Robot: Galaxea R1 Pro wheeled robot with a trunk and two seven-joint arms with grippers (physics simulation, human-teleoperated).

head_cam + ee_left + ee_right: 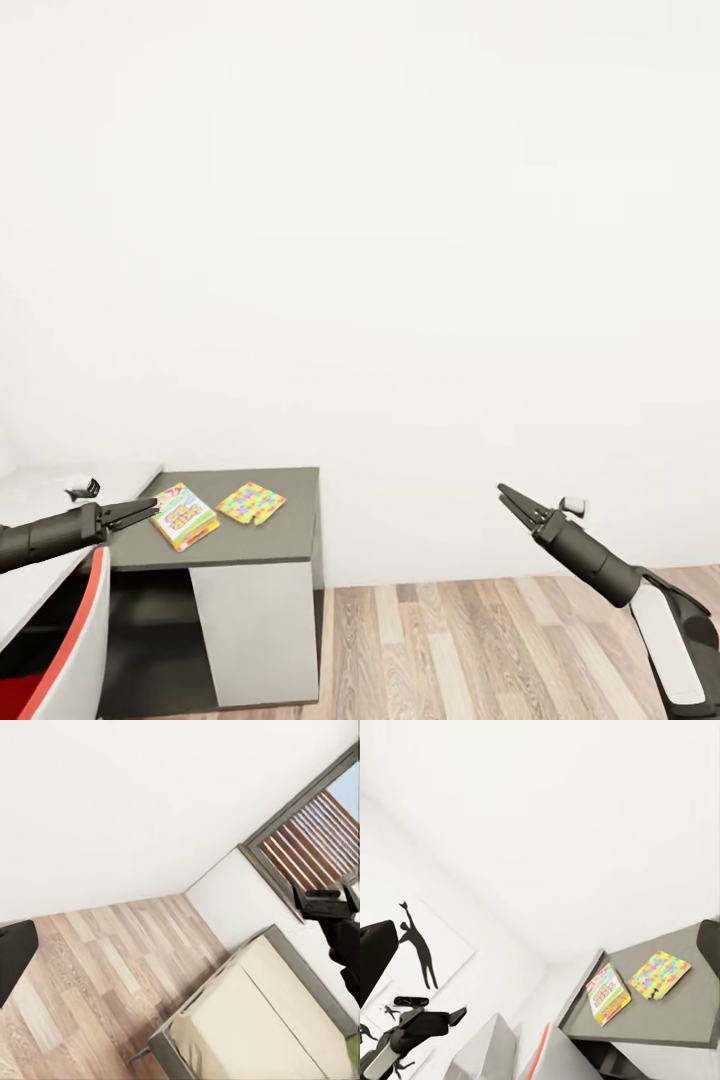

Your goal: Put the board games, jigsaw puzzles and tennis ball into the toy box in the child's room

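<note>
Over the near left corner of the table's [290, 545] dark lower section: left gripper [150, 510], fingers open, holding nothing, arm reaching level. Beside its tips, a board game [185, 516]; near the back edge, a jigsaw puzzle [251, 502]. Well apart over the floor [450, 650] — right gripper [508, 496], spread open, empty, forearm angled upward.

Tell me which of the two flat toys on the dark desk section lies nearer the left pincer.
The board game, the thicker printed box. It lies close by the left pincer; the confetti-coloured jigsaw puzzle lies beyond it.
</note>
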